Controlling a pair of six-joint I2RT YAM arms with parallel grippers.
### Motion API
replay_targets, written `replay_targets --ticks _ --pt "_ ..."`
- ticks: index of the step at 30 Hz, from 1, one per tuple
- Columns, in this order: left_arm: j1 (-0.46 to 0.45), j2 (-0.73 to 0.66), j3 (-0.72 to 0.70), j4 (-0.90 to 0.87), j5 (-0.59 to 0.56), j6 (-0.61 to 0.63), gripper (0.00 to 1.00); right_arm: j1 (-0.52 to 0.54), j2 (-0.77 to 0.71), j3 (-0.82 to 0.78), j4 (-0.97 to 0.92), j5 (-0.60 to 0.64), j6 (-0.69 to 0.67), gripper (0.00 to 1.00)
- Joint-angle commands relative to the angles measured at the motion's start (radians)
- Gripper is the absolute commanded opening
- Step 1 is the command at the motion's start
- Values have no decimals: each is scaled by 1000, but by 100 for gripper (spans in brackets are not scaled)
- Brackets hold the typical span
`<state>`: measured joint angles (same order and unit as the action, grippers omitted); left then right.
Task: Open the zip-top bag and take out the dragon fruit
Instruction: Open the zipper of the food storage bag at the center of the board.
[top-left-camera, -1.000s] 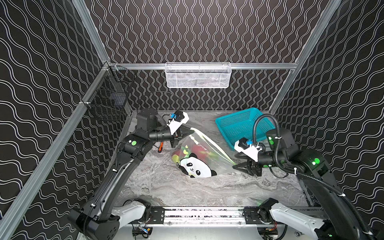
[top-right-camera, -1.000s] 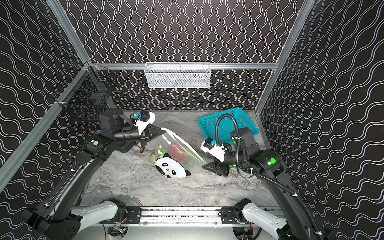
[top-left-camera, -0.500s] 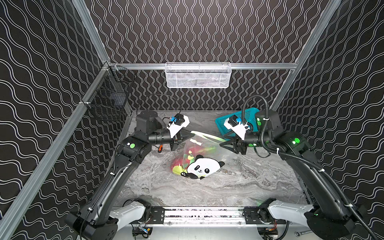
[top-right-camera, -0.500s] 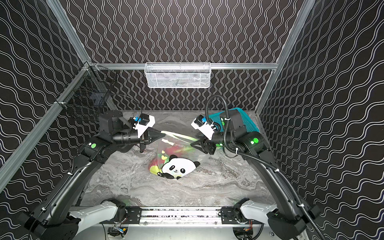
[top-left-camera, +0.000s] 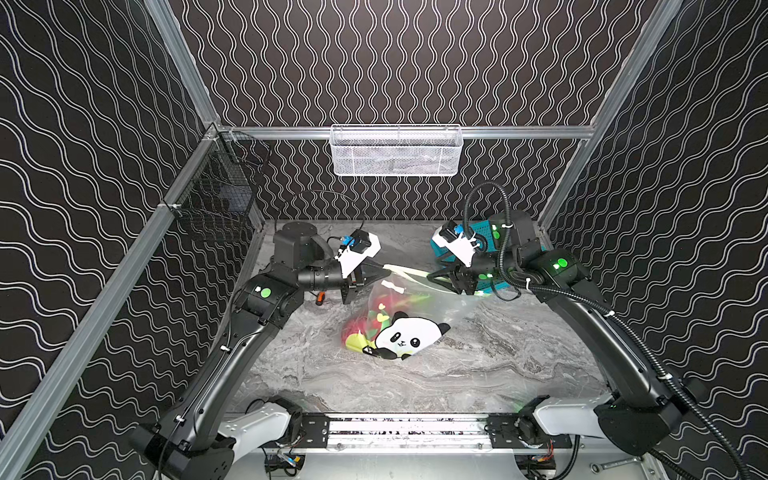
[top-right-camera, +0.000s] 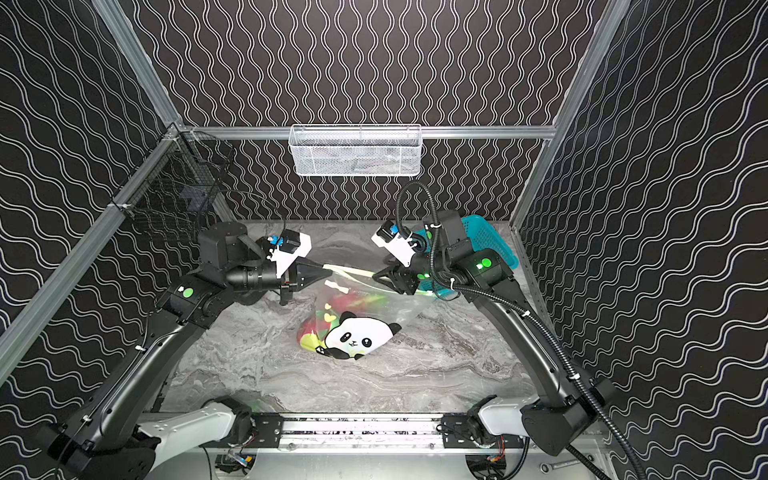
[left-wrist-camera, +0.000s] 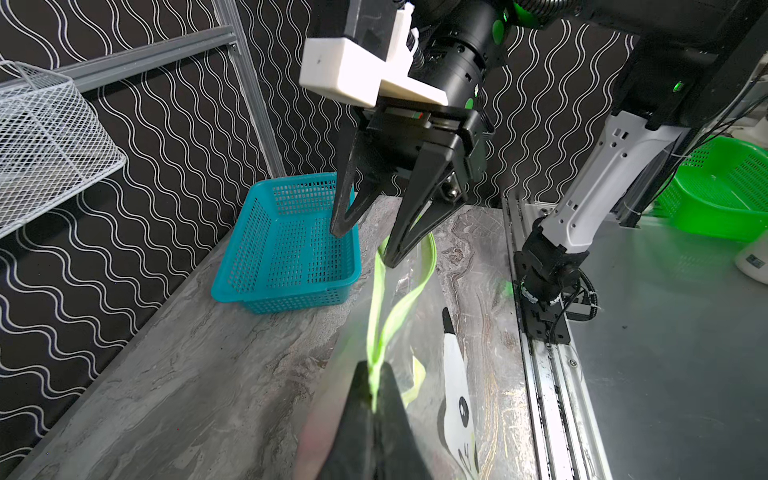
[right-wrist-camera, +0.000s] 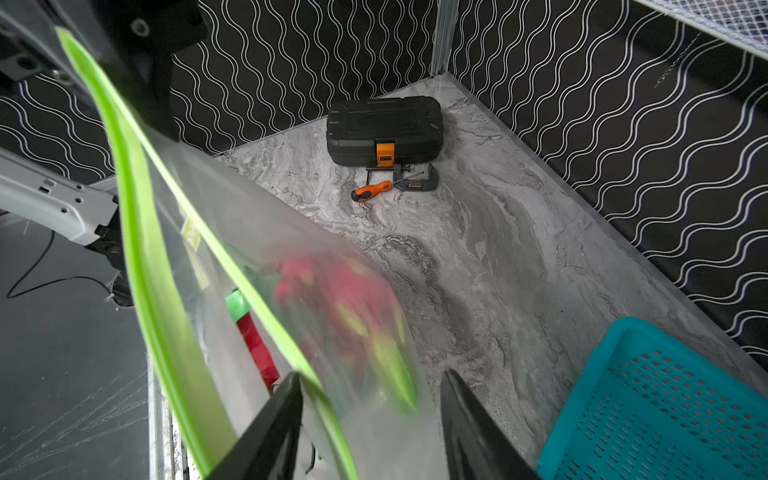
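While left fingers (left-wrist-camera: 357, 415) pinch bag (top-left-camera: 409, 334), right (left-wrist-camera: 392, 251) gape.

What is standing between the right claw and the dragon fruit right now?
The dragon fruit sits inside the bag, so clear plastic and the green zip strip lie between it and the open right claw. The left claw pinches the strip's other end.

left gripper (top-right-camera: 329, 272) pinching zip-top bag (top-right-camera: 358, 335), right gripper (top-right-camera: 384, 280) at its strip
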<state>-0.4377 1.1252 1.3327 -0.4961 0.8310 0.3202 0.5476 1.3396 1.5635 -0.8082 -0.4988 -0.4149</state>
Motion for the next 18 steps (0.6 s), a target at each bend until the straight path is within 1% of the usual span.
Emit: replay_targets --ticks 1,2,5,6,7,9,11,12,14,15,18 --pt "-7 4 2 90 41 20 0 1 1 -10 7 -66 -48 52" --pt "-7 6 3 91 40 20 0 0 0 -18 -8 -119 -67 52" --pt "-11 18 12 90 36 27 0 15 -3 -47 -34 -205 -94 51" --pt "-10 22 15 90 36 29 0 19 -5 -55 -39 -220 -100 51" --pt "-13 27 20 91 34 29 0 21 -9 -62 -43 -230 -103 49" --pt "-18 38 28 92 36 32 0 22 -14 -73 -48 -244 -107 42" --pt "-23 51 38 93 33 33 0 22 -20 -80 -36 -237 -95 24" --pt "-24 57 42 94 31 33 0 23 -23 -78 -29 -239 -91 18" --pt "-26 72 55 103 30 30 0 23 -26 -63 -8 -252 -71 3" --pt "-26 82 61 108 26 31 0 23 -29 -56 10 -250 -47 0" --pt "-27 133 103 139 16 29 0 23 -48 -43 97 -255 45 0"
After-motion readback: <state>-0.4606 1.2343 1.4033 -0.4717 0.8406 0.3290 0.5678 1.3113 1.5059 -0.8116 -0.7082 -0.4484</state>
